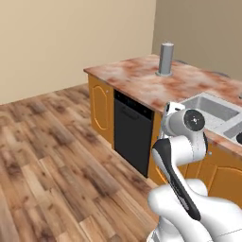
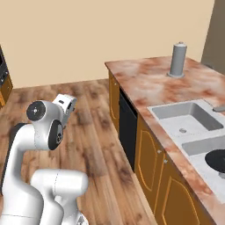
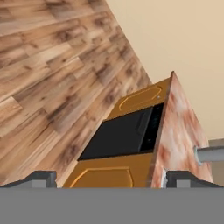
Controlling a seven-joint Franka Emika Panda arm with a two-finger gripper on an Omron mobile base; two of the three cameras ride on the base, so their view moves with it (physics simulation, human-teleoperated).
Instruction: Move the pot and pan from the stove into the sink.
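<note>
Gripper (image 3: 109, 179) open, beside counter (image 3: 177, 131) edge, over floor (image 3: 52, 74).

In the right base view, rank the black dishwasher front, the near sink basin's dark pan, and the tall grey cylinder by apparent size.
1. Dishwasher front, seen edge-on.
2. Tall grey cylinder.
3. Pan, cut off by the frame edge, so its rank against the cylinder is unsure.

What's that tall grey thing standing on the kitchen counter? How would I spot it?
Find the long marbled reddish counter with the steel double sink set into it. Beyond the sink, near the counter's far end, stands the tall grey cylinder, upright on a wider round foot. It is the one upright thing on the countertop.
</note>
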